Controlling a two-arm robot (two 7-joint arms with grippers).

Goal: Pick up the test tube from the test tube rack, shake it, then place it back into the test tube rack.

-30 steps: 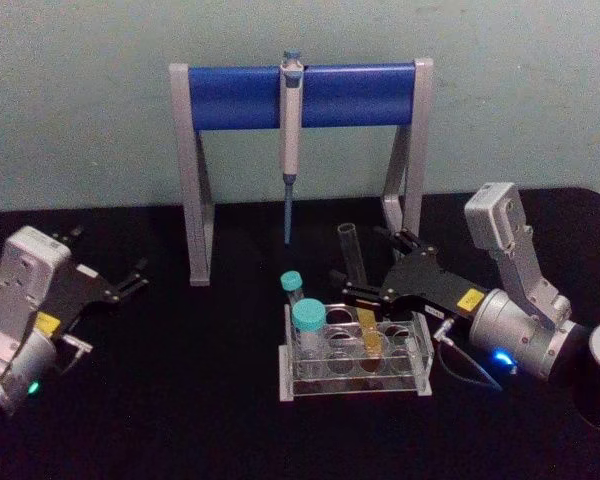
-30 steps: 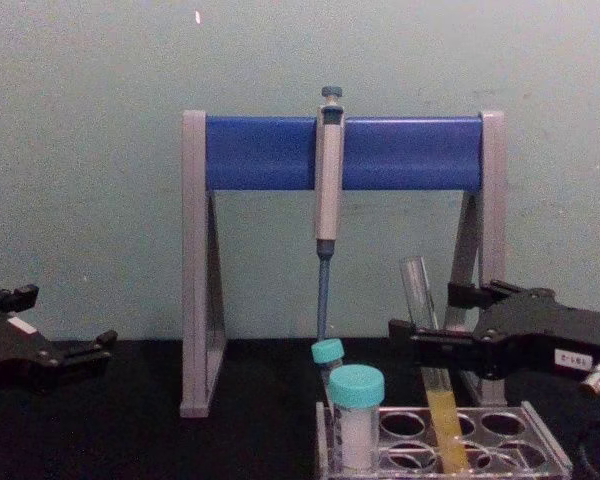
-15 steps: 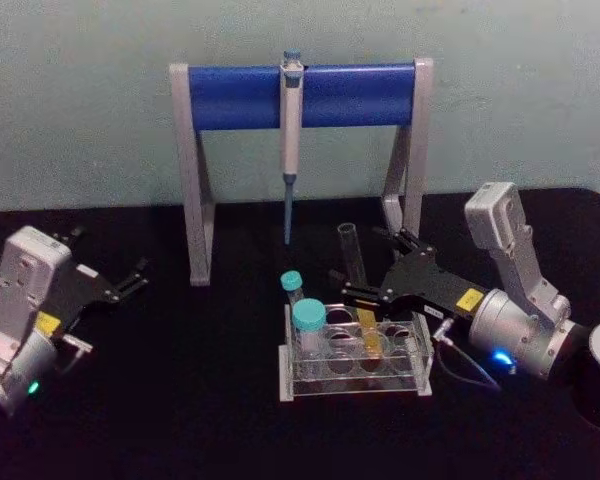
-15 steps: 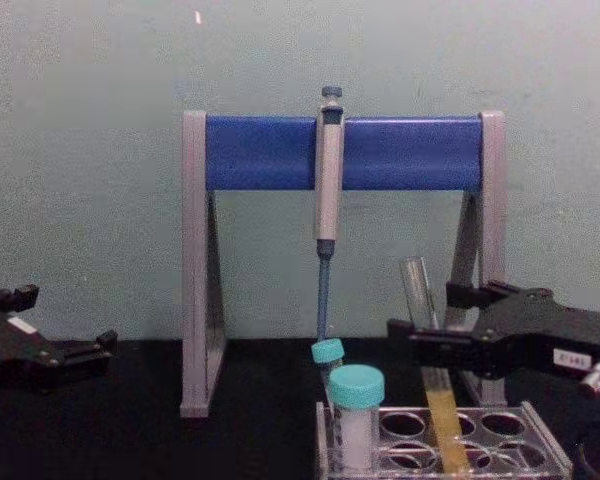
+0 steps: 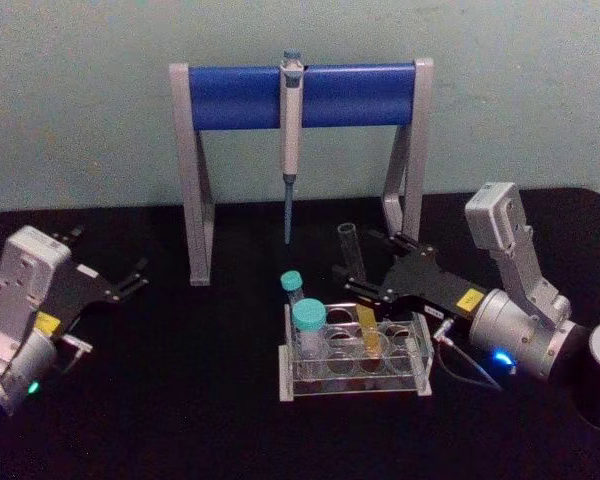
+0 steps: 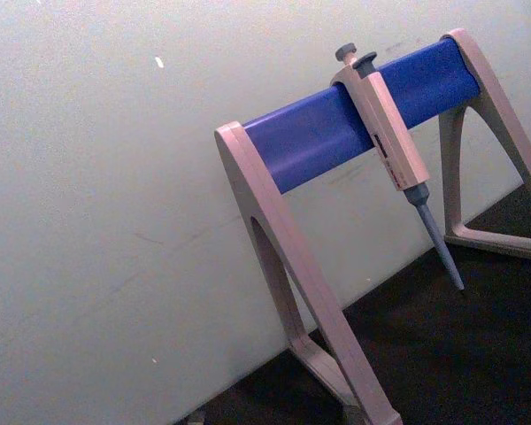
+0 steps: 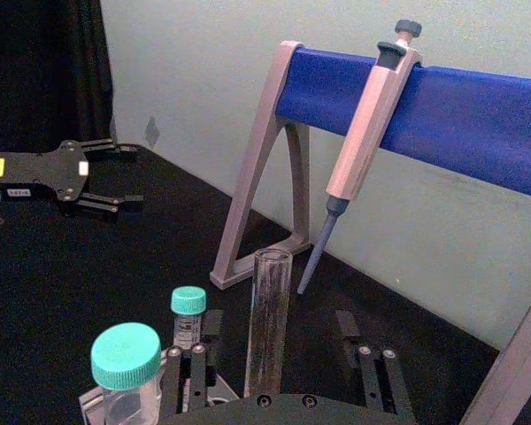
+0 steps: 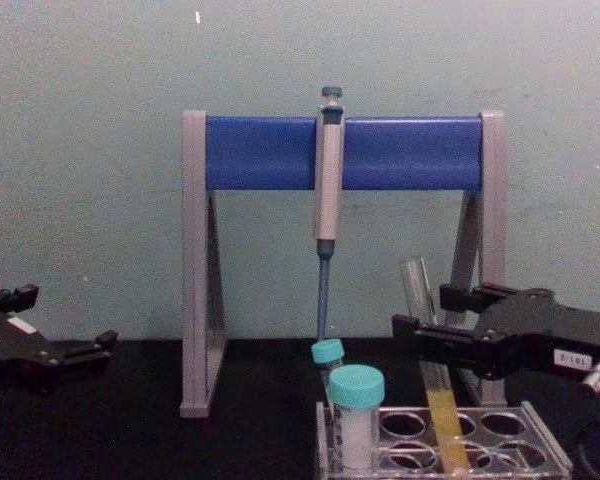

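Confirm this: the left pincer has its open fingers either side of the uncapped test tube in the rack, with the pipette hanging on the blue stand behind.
Wrong arm: the head view shows the right pincer open either side of the test tube in the test tube rack. The left pincer sits open, far off to the left. The rest holds.

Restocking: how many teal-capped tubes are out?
2. A wide teal-capped white tube stands at the clear plastic rack's left end; a slimmer teal-capped tube stands behind it. None look hidden.
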